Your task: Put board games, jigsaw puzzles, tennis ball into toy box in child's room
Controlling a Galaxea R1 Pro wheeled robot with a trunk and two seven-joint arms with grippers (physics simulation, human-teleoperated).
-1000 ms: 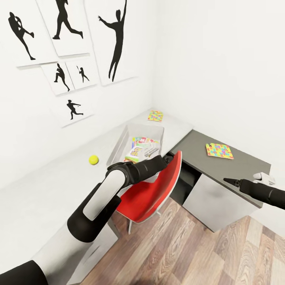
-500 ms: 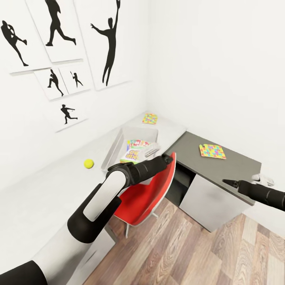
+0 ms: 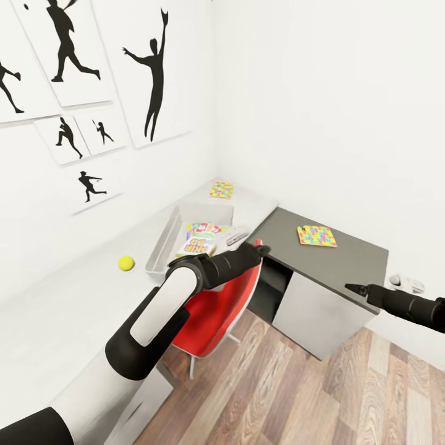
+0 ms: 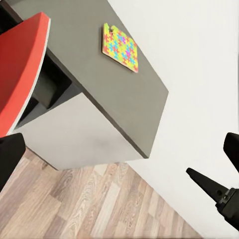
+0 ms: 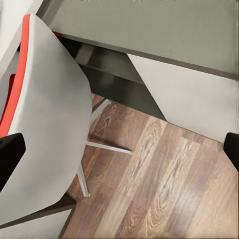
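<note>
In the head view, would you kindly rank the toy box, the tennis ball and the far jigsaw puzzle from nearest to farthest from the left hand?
1. Toy box, just behind the left hand.
2. Jigsaw puzzle, at the desk's back corner.
3. Tennis ball, far out on the white desk.

Glossy wood-plank floor, matt grey cabinet top, seemingly smooth plastic red chair.
</note>
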